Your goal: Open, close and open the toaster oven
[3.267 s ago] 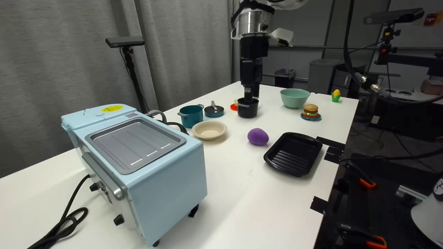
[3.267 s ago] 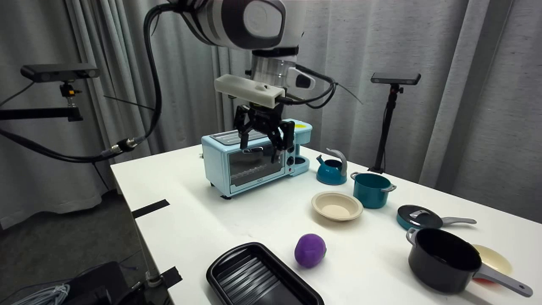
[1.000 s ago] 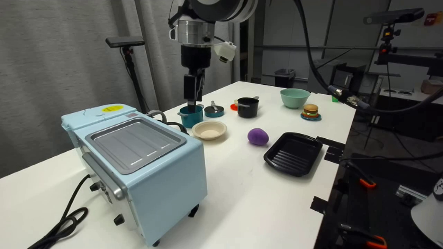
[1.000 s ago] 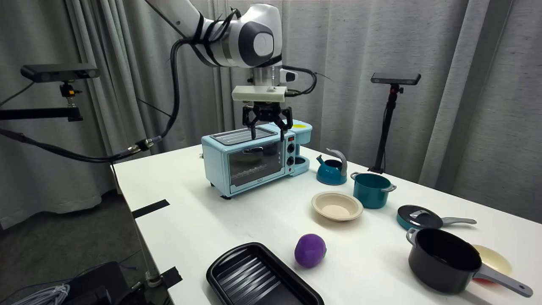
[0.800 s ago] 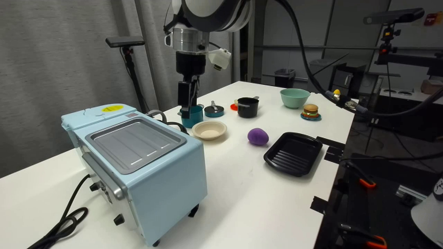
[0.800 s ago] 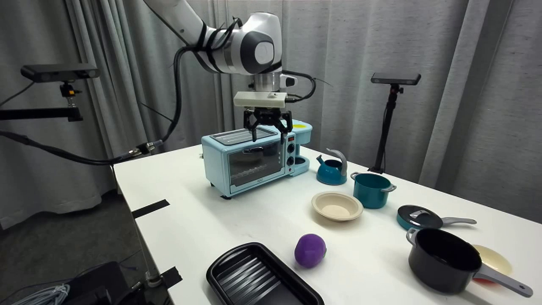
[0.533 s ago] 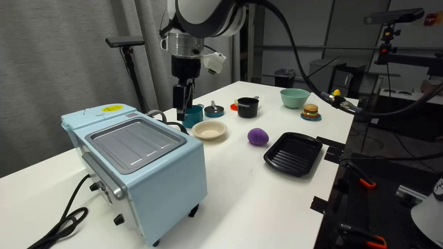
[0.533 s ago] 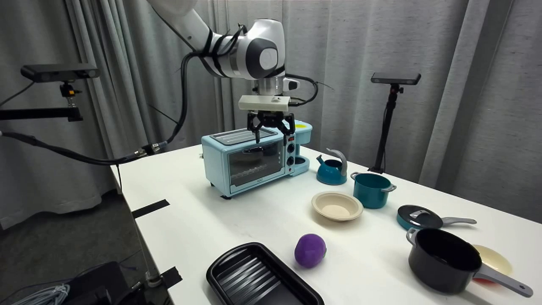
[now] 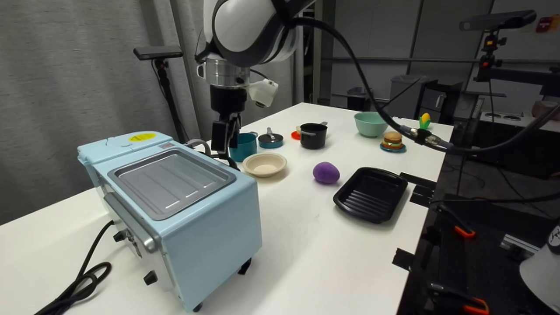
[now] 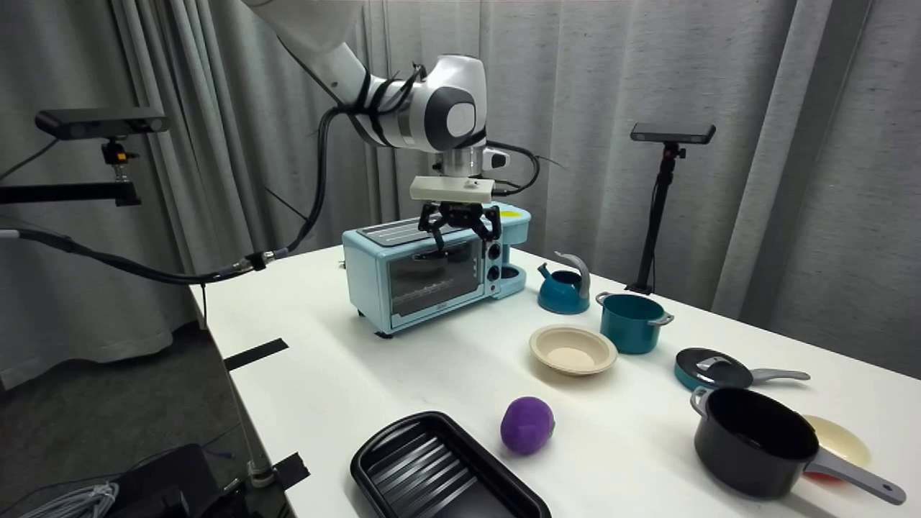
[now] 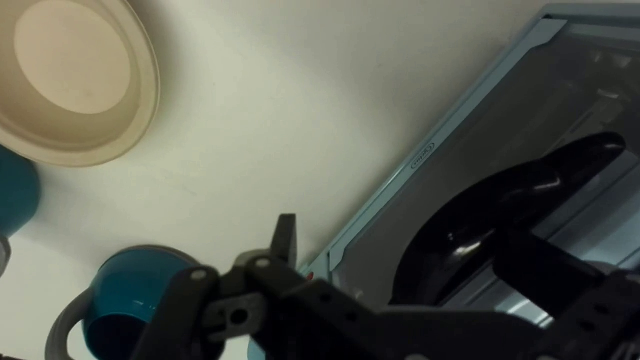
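The light blue toaster oven stands on the white table in both exterior views (image 9: 218, 245) (image 10: 368, 284). Its glass door (image 10: 435, 277) is shut, and a grey ribbed panel (image 9: 170, 181) lies on top. My gripper (image 10: 463, 244) is open and empty, fingers pointing down, in front of the upper door beside the knobs. It also shows in an exterior view (image 9: 227, 153), apart from the oven's top panel. In the wrist view the fingers (image 11: 415, 252) are spread, with the door glass (image 11: 480, 145) and a black curved handle (image 11: 500, 195) between and beyond them. Contact with the handle cannot be told.
A blue kettle (image 10: 560, 296), teal pot (image 10: 627, 329) and beige bowl (image 10: 573, 351) stand near the oven. A purple vegetable (image 10: 527, 426) and black tray (image 10: 450, 467) lie farther off. A black saucepan (image 10: 748, 446) and lidded pan (image 10: 709, 370) stand beyond. A cord (image 9: 94, 278) trails from the oven.
My gripper has come from farther out over the table to the oven's front, and in the last second has moved down and closer to the door. The oven has not changed.
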You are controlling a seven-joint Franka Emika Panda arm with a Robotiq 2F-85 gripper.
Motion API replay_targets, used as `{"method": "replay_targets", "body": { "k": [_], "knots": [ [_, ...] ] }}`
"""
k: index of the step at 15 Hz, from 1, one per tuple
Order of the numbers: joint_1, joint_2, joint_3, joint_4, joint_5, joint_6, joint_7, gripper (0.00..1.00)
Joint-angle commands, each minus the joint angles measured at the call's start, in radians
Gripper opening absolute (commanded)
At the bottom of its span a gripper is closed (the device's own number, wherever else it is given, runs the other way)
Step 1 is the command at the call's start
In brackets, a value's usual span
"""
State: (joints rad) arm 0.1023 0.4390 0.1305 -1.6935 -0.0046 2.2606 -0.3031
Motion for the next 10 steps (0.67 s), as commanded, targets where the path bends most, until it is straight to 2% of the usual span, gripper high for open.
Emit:
{"method": "replay_targets", "body": {
  "k": [1,6,10],
  "knots": [
    [0.017,0.033,-0.012,0.016,-0.058,0.019,0.025,1.0],
    [0.024,0.038,-0.017,-0.002,-0.116,0.029,0.042,1.0],
    [0.02,0.042,-0.013,0.009,-0.119,0.03,0.048,1.0]
  ]
}}
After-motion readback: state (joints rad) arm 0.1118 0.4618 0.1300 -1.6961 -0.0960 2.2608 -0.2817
